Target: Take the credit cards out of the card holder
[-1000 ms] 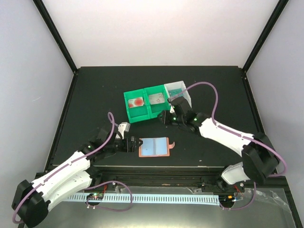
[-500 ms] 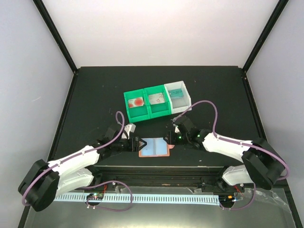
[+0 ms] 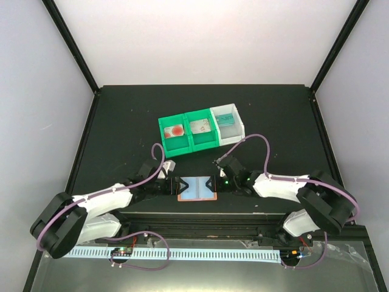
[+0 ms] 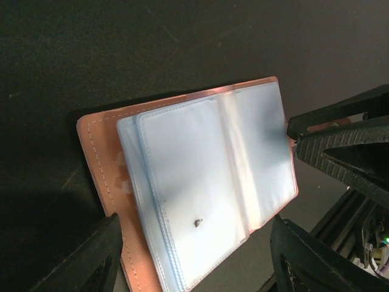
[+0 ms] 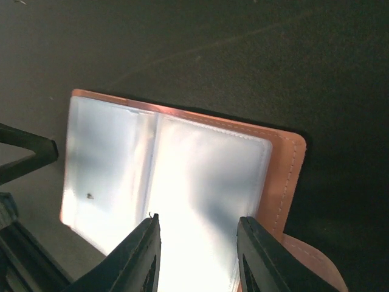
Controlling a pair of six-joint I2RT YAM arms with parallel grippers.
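Observation:
The card holder (image 3: 196, 190) lies open near the table's front edge, pale blue pockets up inside a salmon border. No card shows in the pockets facing up. My left gripper (image 3: 181, 185) is at its left edge, open, its fingers (image 4: 100, 258) spread wider than the left page (image 4: 182, 182). From the right, my right gripper (image 3: 212, 182) reaches over the right page (image 5: 200, 176), open, fingers (image 5: 141, 255) apart above the plastic. Credit cards lie in the back trays: a red-marked one (image 3: 176, 130), a white one (image 3: 200, 126) and a teal one (image 3: 227, 119).
Two green trays (image 3: 184, 146) and a white tray (image 3: 241, 128) stand in a row behind the holder. The table's front edge and a metal rail (image 3: 194, 213) run just below the holder. Black frame posts rise at the table's back corners.
My right arm swung from the trays down to the holder's right side, covering its side tab. The left gripper slid right to the holder's left edge and narrowed a little.

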